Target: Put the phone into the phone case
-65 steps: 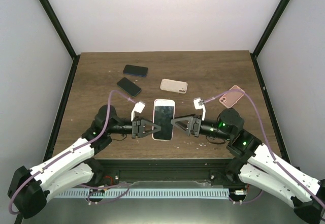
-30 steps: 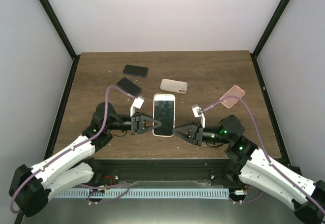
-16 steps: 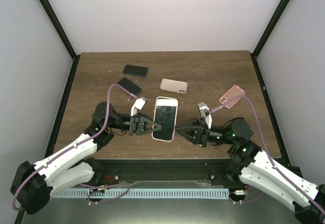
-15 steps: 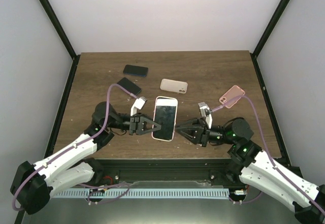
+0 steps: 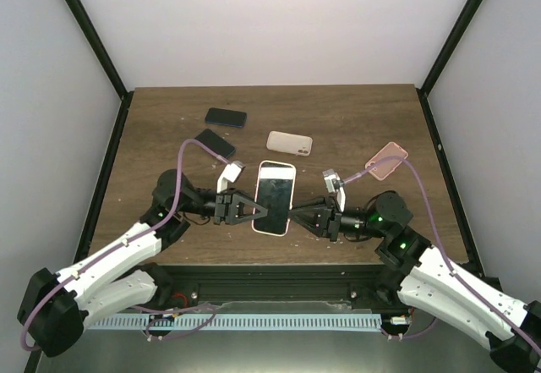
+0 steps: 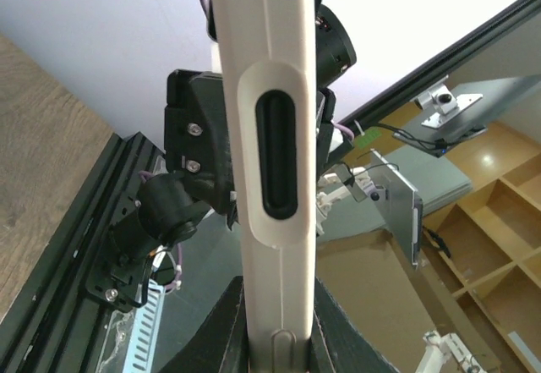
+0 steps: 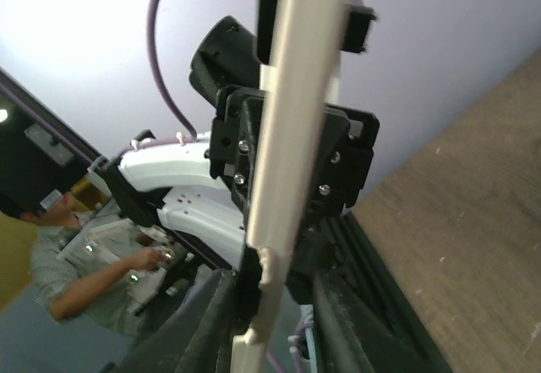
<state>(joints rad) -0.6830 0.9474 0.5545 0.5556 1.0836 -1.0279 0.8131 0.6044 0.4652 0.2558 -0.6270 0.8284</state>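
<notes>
A phone (image 5: pixel 275 194) with a dark screen sits in a cream phone case (image 5: pixel 291 189) and is held above the table's near middle, between both grippers. My left gripper (image 5: pixel 258 211) is shut on the case's left long edge; the left wrist view shows the cream case edge (image 6: pixel 269 94) clamped between the dark fingers (image 6: pixel 221 326). My right gripper (image 5: pixel 294 216) stands at the right long edge. In the right wrist view its jaws straddle the case edge (image 7: pixel 296 94), with a gap on the right side. Near those fingers (image 7: pixel 338 318) the cream rim bulges off the dark phone body.
Two dark phones (image 5: pixel 226 117) (image 5: pixel 215 144) lie at the back left of the wooden table (image 5: pixel 355 119). A beige case (image 5: pixel 289 142) lies behind the held phone and a pink case (image 5: pixel 385 160) at the right. Purple cables arch over both wrists.
The held phone has tilted, its top leaning right. My right gripper's jaws have narrowed; the right arm drew back a little and came in again. The left grip is unchanged.
</notes>
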